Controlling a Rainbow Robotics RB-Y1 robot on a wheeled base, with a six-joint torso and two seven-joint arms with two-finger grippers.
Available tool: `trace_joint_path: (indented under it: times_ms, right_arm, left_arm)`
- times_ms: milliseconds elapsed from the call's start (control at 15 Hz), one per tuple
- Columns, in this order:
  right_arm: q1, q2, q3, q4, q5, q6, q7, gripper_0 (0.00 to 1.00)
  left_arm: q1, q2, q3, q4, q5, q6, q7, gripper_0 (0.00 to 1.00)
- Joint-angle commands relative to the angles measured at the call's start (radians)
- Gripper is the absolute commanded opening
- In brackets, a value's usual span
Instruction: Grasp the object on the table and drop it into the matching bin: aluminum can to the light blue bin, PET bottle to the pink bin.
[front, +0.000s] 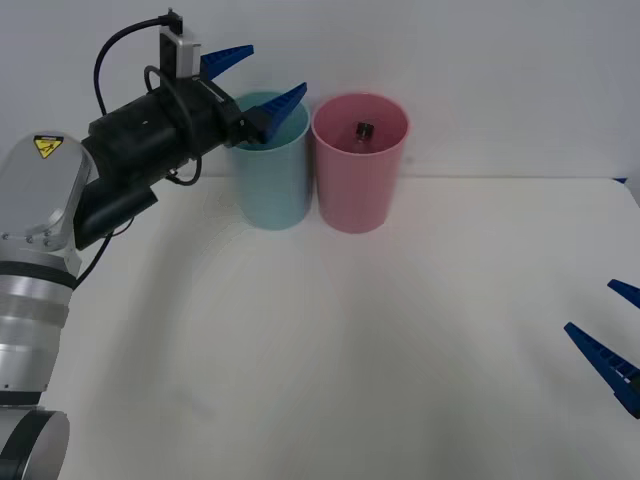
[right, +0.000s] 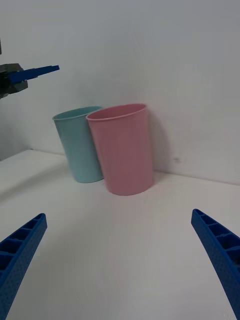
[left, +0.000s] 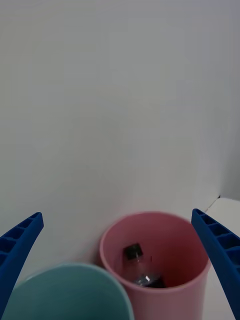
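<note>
The PET bottle (left: 137, 267), clear with dark liquid and a black cap, lies inside the pink bin (front: 358, 170), its cap (front: 364, 130) showing below the rim. The light blue bin (front: 272, 175) stands touching the pink bin's left side. My left gripper (front: 257, 80) hangs open and empty above the light blue bin's rim, just left of the pink bin (left: 150, 240). My right gripper (front: 615, 335) is open and empty low at the table's right edge, facing both bins, the pink bin (right: 124, 150) and the light blue bin (right: 80, 145), from a distance.
The white table (front: 380, 340) stretches bare in front of the bins. A plain white wall rises directly behind them. My left arm (front: 130, 150) reaches in from the left above bin height.
</note>
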Motion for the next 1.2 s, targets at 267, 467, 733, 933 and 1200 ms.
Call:
trace_joint_path:
  times_ms: [267, 467, 733, 933, 1200]
  right_arm:
    - [0.000, 0.000, 0.000, 0.000, 0.000, 0.000, 0.000, 1.00]
    - [0.000, 0.000, 0.000, 0.000, 0.000, 0.000, 0.000, 1.00]
    - [0.000, 0.000, 0.000, 0.000, 0.000, 0.000, 0.000, 1.00]
    - [0.000, 0.000, 0.000, 0.000, 0.000, 0.000, 0.000, 1.00]
    - [0.000, 0.000, 0.000, 0.000, 0.000, 0.000, 0.000, 1.00]
  left_arm:
    - [0.231, 0.012, 0.235, -0.207, 0.007, -0.200, -0.031, 1.00]
    - [0.313, 0.020, 0.347, -0.250, 0.028, -0.305, -0.057, 1.00]
    - [0.428, 0.059, 0.418, -0.272, 0.066, -0.340, -0.159, 1.00]
    - [0.520, 0.092, 0.470, -0.272, 0.099, -0.372, -0.241, 1.00]
    - [0.626, 0.112, 0.550, -0.272, 0.132, -0.446, -0.263, 1.00]
